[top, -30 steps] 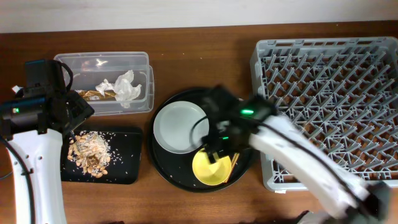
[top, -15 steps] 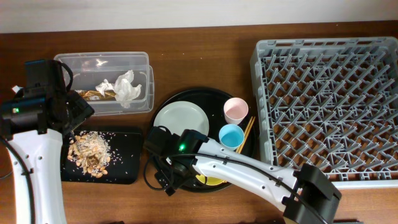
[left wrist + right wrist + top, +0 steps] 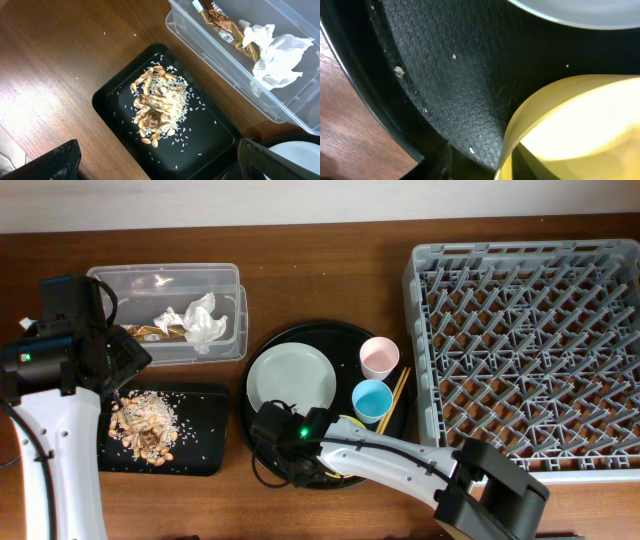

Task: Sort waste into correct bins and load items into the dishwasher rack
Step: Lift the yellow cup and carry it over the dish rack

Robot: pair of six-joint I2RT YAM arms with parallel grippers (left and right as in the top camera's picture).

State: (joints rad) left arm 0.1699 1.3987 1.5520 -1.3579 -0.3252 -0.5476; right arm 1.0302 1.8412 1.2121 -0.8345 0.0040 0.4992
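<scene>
**Right tool at yellow bowl, left tool wide over scraps**

The round black tray (image 3: 322, 328) is taken as landmark. On it are seen the grey-green plate (image 3: 291, 383) at its left, the pink cup (image 3: 379, 357) at its upper right, and the blue cup (image 3: 371, 399) just below the pink one. The chopsticks (image 3: 397, 392) are laid at its right edge beside the blue cup.

The yellow bowl (image 3: 580, 130) is sat at the tray's lower part, mostly covered by the right arm in the overhead view. The right tool (image 3: 288, 460) is held low at the tray's lower-left rim, right at the bowl's edge. It is partly open and closing.

The dishwasher rack (image 3: 530, 340) is placed right of the tray, with nothing loaded.

Left of the tray, the clear box (image 3: 165, 285) is seen with tissue (image 3: 195, 320) and gold wrapper (image 3: 150, 332) inside. The shallow black tray (image 3: 205, 440) below it is loaded with food scraps (image 3: 143, 425).

The left tool (image 3: 160, 167) is held wide above the scraps, nothing gripped.
</scene>
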